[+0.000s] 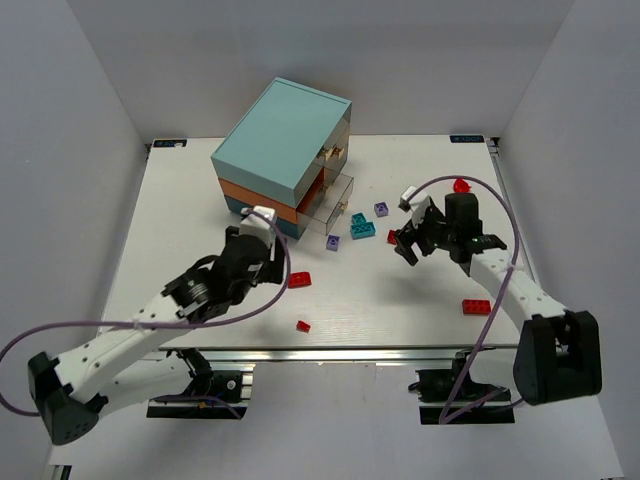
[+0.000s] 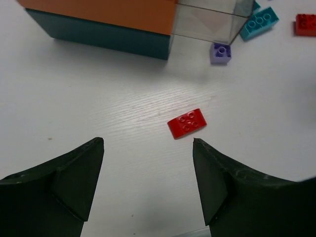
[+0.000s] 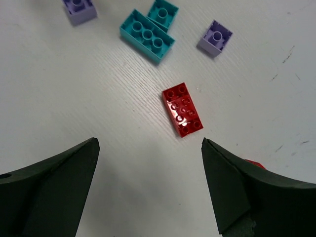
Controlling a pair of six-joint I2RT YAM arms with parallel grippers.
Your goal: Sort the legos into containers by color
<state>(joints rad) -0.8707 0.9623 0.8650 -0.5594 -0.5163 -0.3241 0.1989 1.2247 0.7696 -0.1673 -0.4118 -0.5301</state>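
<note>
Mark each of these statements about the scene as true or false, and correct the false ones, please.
1. The left end effector is open, and a small red brick lies on the table ahead of it. True.
2. The right end effector is holding a teal brick. False: it is open and empty, and a long red brick lies on the table ahead of it.
3. A clear drawer of the chest is pulled out. True.
4. All red bricks are inside drawers. False: several lie on the table, for example the flat red brick beside the right arm.
</note>
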